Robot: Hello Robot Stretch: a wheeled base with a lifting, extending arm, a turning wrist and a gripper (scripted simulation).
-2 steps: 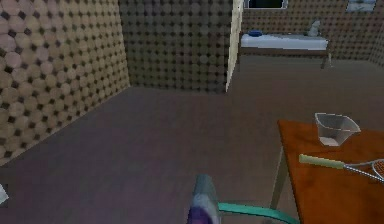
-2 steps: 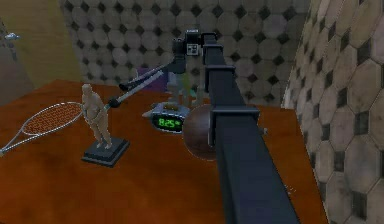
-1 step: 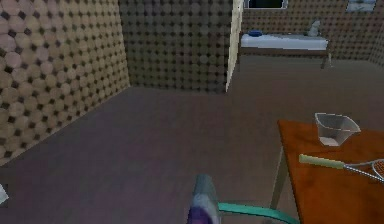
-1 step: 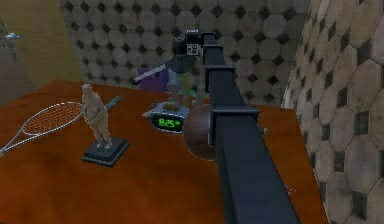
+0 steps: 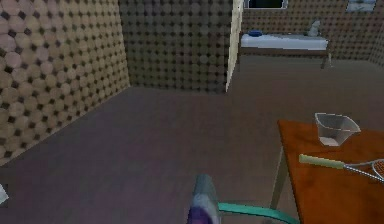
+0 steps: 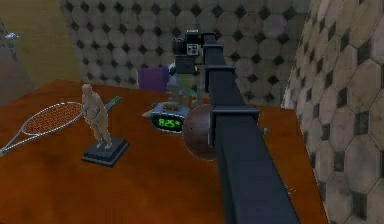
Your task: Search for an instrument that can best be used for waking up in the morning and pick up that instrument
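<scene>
- the alarm clock [image 6: 168, 121], its green digits lit, stands on the wooden table [image 6: 60, 185] toward the far edge, just beside a dark ball [image 6: 197, 138].
- the gripper [image 6: 183, 70] shows at the end of the arm [image 6: 240, 150], past the clock near the table's far edge; i cannot tell whether it holds anything.
- a statuette [image 6: 95, 112] on a flat base stands left of the clock, and a racket [image 6: 45, 120] lies by the table's left edge.
- in the forward view, a clear bowl [image 5: 336, 127] sits near the table's far edge.

A home — bed [image 5: 284, 43] beyond, wooden table [image 6: 60, 190].
</scene>
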